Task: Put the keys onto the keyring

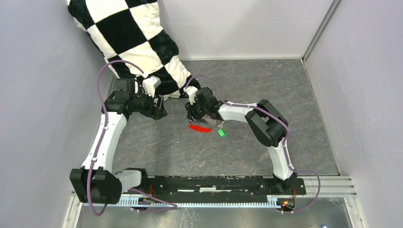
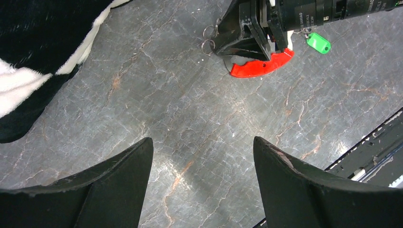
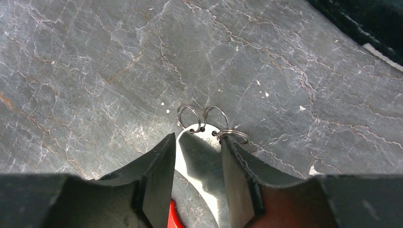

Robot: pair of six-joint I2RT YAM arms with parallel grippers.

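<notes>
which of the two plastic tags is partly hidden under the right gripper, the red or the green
The long red oval tag: the right gripper stands over it and covers part of it. The small bright-green tag lies uncovered off to the side of that gripper.

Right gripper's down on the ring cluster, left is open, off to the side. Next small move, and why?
Probably keep the open left gripper still and work the right gripper at the small wire rings poking out past it; its fingers flank the silver piece, leaving those rings exposed to grasp.

Flat silver piece (image 3: 199,166) sits inside my right gripper (image 3: 198,141).
At least three wire rings (image 3: 189,115) at its top edge, grey table (image 3: 95,71) beneath.
</notes>
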